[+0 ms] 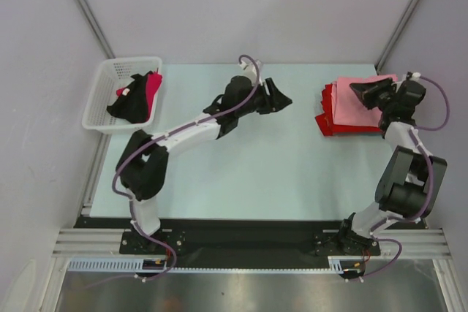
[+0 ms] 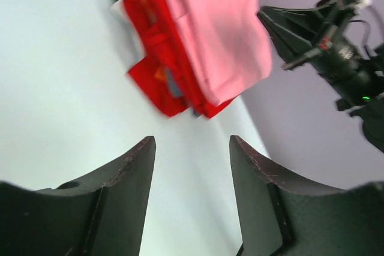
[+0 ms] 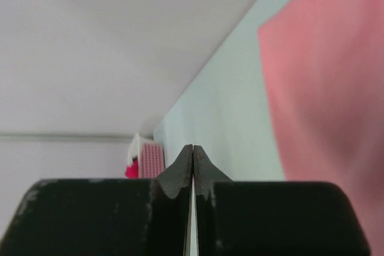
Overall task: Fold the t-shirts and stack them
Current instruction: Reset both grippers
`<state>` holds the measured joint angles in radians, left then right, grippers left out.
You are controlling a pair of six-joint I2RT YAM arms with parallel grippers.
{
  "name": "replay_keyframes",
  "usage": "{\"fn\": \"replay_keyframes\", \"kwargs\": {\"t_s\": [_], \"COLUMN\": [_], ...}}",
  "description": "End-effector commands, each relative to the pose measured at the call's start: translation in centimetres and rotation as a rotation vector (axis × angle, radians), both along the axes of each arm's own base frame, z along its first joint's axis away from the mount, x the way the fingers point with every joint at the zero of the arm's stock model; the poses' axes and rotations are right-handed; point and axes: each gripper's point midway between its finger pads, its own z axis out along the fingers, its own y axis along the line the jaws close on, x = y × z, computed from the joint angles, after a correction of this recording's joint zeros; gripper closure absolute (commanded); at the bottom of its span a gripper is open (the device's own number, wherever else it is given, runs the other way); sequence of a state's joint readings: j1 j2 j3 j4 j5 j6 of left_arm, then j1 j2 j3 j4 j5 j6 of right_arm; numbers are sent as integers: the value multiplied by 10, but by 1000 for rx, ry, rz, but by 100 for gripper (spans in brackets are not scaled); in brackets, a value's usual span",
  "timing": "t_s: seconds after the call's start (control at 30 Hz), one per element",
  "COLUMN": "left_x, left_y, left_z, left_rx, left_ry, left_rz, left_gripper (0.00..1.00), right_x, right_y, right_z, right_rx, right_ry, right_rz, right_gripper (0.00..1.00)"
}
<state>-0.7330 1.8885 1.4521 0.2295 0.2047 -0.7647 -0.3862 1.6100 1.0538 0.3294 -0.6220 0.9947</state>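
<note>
Right gripper (image 1: pixel 356 88), fingers together, hovers over pink t-shirt (image 1: pixel 351 112) topping red t-shirts (image 1: pixel 326 109) at upper right, perhaps flattening it; left gripper (image 2: pixel 192 148) apart, empty.

Pale green table (image 1: pixel 256 173), plain lilac-grey walls (image 1: pixel 241 5), two slanting metal posts (image 1: pixel 82 5), aluminium rail (image 1: pixel 88 242) along near edge

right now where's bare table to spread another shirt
Bare table runs from the left gripper and t-shirt stack to the near edge. Crowded: far right, that stack with the right gripper; far left, the white lattice basket.
</note>
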Motion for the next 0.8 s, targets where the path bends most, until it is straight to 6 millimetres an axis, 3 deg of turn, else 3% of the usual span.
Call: {"fn": "replay_keyframes", "kwargs": {"t_s": [0.0, 0.03, 0.07, 0.1, 0.13, 0.17, 0.2, 0.23, 0.27, 0.3, 0.33, 0.37, 0.4, 0.43, 0.47, 0.5, 0.53, 0.6, 0.63, 0.7, 0.73, 0.77], "left_x": [-11, -19, -23, -25, -39, -49, -53, -62, -68, -78, -84, -92, -102, -110, -116, -126, -131, -140, -148, -156, -160, -164], "left_y": [48, 67, 87, 104, 125, 142, 157, 177, 191, 205, 219, 229, 238, 247, 255, 265, 270, 280, 285, 288, 290, 292], "left_z": [-13, -40, -16, -17, -49, -16, -18, -35, -37, -19, -29, -36, -20, -34, -38, -39, -39, -53, -57, -71, -69, -76], "left_rx": [106, 149, 111, 119, 175, 124, 141, 184, 225, 208, 261, 304, 283, 326, 346, 342, 332, 343, 327, 339, 325, 342], "left_ry": [-2, 42, -1, -18, 1, -82, -100, -98, -119, -165, -174, -169, -215, -219, -219, -247, -261, -251, -268, -271, -288, -276], "left_rz": [59, 85, 128, 190, 217, 251, 292, 340, 358, 383, 404, 404, 414, 409, 416, 421, 430, 444, 443, 421, 421, 409], "left_gripper": [43, 45, 46, 46, 46, 45, 44, 43, 41, 39, 38, 38, 37, 37, 36, 36, 35, 33, 33, 29, 22, 0], "right_x": [-36, -44, -51, -65, -72, -78, -86, -101, -109, -115, -132, -140, -145, -155, -165, -173, -181, -197, -202, -216, -221, -226], "right_y": [60, 73, 83, 105, 116, 124, 125, 155, 165, 166, 185, 190, 185, 186, 186, 186, 183, 183, 182, 180, 179, 175], "right_z": [9, 11, 8, 9, 9, 8, 13, 4, 5, -2, 0, -3, -9, -3, -19, -21, -20, -41, -45, -59, -62, -65], "right_rx": [-137, -171, -241, -285, -322, -378, -423, -449, -478, -539, -568, -600, -672, -714, -791, -837, -852, -889, -883, -875, -860, -853], "right_ry": [-15, -16, -22, -15, -15, -25, -31, -14, -26, -5, -37, -41, -34, -65, -34, -44, -61, -44, -39, -36, -33, -32], "right_rz": [103, 118, 136, 152, 166, 184, 154, 232, 252, 244, 290, 303, 278, 264, 238, 235, 219, 235, 236, 255, 254, 247], "right_gripper": [97, 97, 96, 96, 96, 96, 96, 95, 94, 93, 90, 89, 87, 82, 77, 65, 59, 50, 35, 18, 14, 11]}}
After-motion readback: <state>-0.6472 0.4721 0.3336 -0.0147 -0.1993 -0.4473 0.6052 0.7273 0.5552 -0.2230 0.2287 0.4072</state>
